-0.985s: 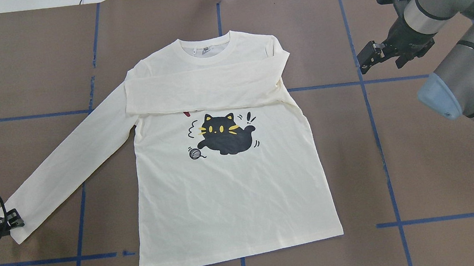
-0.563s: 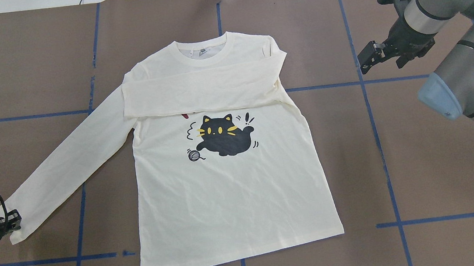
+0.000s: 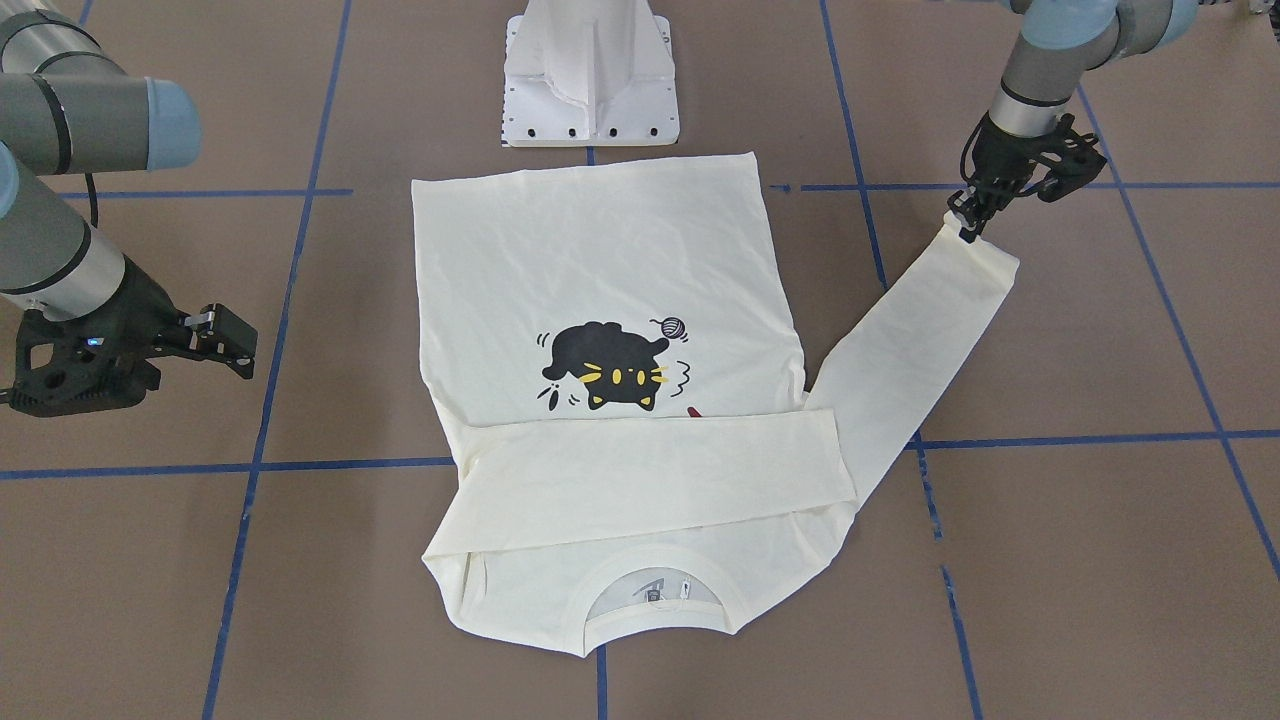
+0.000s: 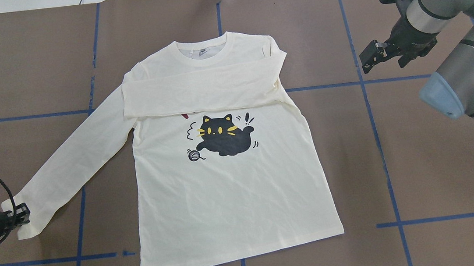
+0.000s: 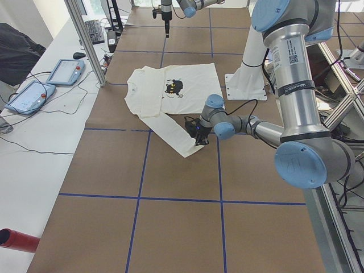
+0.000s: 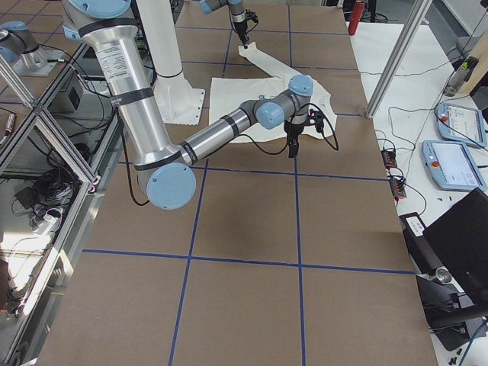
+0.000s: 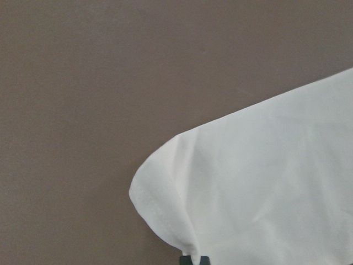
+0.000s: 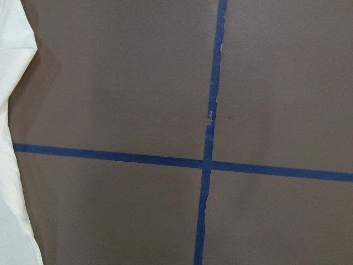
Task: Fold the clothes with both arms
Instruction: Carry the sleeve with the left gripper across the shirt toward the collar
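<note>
The cream long-sleeved shirt (image 4: 234, 195) lies flat at the table's middle, black cat print up, collar away from the robot. One sleeve (image 4: 201, 90) is folded across the chest. The other sleeve (image 4: 77, 161) stretches out to the robot's left, and my left gripper (image 4: 23, 213) (image 3: 965, 230) is shut on its cuff, which is raised off the table and curls in the left wrist view (image 7: 265, 182). My right gripper (image 4: 369, 55) (image 3: 235, 345) hovers over bare table beside the shirt's shoulder, open and holding nothing; only the shirt's edge (image 8: 14, 83) shows in its wrist view.
The white pedestal base (image 3: 590, 90) stands at the shirt's hem side. Blue tape lines (image 4: 371, 114) grid the brown table. A side bench with tablets (image 5: 34, 94) and a metal frame post (image 5: 85, 40) lies beyond the far edge.
My left gripper has carried the cuff a little away from the robot and toward the shirt, lifting it. The right gripper has drifted slightly outward.
</note>
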Controlling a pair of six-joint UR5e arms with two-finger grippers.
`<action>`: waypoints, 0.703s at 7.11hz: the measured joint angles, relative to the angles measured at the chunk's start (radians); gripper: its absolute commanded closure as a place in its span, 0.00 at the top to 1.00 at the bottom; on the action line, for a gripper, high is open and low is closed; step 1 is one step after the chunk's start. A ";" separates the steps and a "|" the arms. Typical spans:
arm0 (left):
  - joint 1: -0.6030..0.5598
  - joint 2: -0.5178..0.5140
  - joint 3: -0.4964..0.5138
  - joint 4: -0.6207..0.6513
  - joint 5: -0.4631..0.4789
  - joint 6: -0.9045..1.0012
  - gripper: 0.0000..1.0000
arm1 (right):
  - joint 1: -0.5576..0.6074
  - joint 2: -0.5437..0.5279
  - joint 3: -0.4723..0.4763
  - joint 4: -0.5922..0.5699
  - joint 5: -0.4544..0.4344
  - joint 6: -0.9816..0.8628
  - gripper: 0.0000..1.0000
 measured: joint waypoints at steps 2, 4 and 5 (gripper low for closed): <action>-0.142 -0.224 -0.006 0.222 -0.003 0.141 0.00 | 0.012 -0.064 0.045 0.001 -0.004 -0.005 1.00; -0.205 -0.457 0.011 0.383 -0.016 0.202 0.00 | 0.035 -0.139 0.083 0.031 -0.005 -0.008 1.00; -0.213 -0.569 0.048 0.412 -0.025 0.208 0.00 | 0.043 -0.178 0.088 0.068 -0.004 -0.008 1.00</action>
